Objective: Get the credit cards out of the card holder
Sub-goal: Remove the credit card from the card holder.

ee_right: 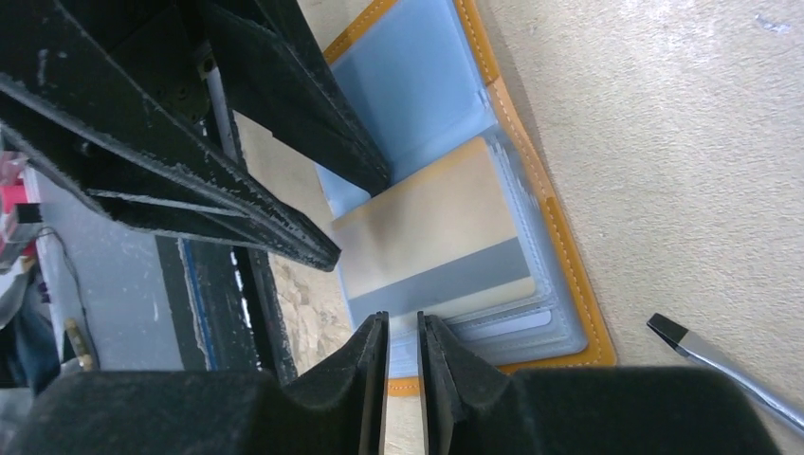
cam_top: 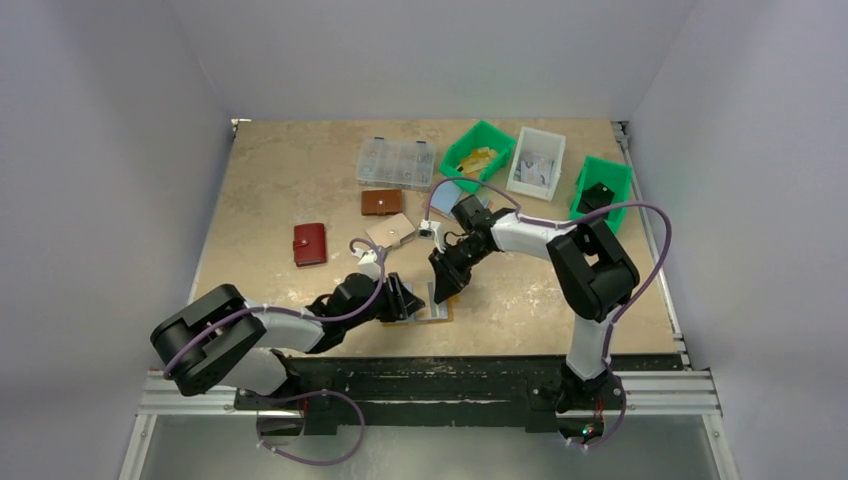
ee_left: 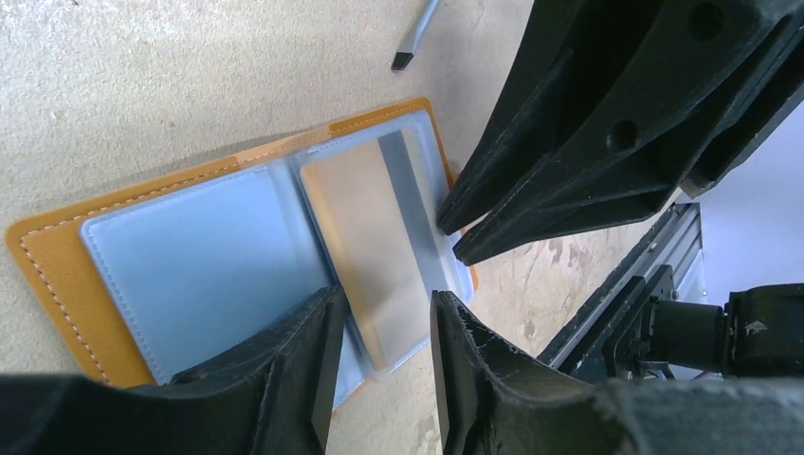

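Observation:
The mustard card holder (cam_top: 436, 317) lies open and flat near the table's front edge. In the left wrist view its left half (ee_left: 57, 265) carries a pale blue sleeve. Its right half holds a tan credit card with a grey stripe (ee_left: 374, 246) inside a clear sleeve. My left gripper (ee_left: 385, 299) is open, its fingers standing either side of that card's near end. My right gripper (ee_right: 403, 320) hovers at the holder's edge (ee_right: 569, 256) with only a narrow gap between its fingers and nothing in it. The edges of more cards (ee_right: 512, 327) show in the stacked slots.
A thin metal tool (ee_right: 721, 365) lies on the table beside the holder. Further back are a red wallet (cam_top: 310, 244), a brown wallet (cam_top: 381, 203), a clear compartment box (cam_top: 396, 162), two green bins (cam_top: 477, 155) (cam_top: 603, 190) and a white bin (cam_top: 535, 163).

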`<state>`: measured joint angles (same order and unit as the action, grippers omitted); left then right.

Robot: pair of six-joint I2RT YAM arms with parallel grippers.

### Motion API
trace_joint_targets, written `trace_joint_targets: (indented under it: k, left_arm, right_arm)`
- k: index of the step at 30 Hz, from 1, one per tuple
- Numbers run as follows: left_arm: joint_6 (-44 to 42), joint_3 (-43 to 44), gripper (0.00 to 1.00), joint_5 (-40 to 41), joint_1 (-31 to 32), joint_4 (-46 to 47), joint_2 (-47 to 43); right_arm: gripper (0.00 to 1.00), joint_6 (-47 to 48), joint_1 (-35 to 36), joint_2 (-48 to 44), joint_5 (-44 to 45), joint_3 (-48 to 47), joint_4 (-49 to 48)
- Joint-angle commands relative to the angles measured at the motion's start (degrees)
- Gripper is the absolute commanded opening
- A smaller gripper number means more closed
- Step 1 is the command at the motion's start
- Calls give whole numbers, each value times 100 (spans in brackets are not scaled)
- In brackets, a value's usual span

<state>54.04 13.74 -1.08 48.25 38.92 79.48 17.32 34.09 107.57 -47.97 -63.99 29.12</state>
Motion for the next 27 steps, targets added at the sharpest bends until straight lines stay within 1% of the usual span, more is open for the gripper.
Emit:
trace_joint_targets:
  k: [1, 4, 9, 10, 11, 12, 13, 16, 21, 27]
  left_arm:
    - [12, 245, 41, -93, -25, 218, 38]
    - [-9, 285, 40, 68, -26, -69, -40]
    - [-110, 282, 40, 91, -13, -374, -401]
    - [-127, 274, 40, 233, -23, -449, -481]
    - [-138, 278, 36, 293, -17, -525, -565]
    - [-172, 278, 26, 433, -23, -695, -711]
    - [-177, 272, 23, 471, -26, -731, -741]
    - [-188, 274, 18, 470, -21, -744, -751]
    - [-234, 273, 13, 400, -20, -660, -716]
    - [-232, 283, 11, 272, -19, -407, -473]
  right_arm:
    - [26, -87, 80, 218, -500, -184, -133]
    - [27, -34, 81, 161, -536, -225, -79]
    - [28, 142, 32, -13, -580, -332, 120]
    - [28, 172, -2, -66, -596, -348, 154]
    - [29, 185, -57, -129, -607, -345, 162]
    - [30, 162, -121, -269, -566, -286, 99]
    - [31, 139, -136, -287, -529, -266, 80]
    - [32, 84, -133, -236, -422, -261, 49]
    - [35, -80, -163, -251, -193, -221, -60]
    - [40, -228, -209, -196, -115, -176, -154]
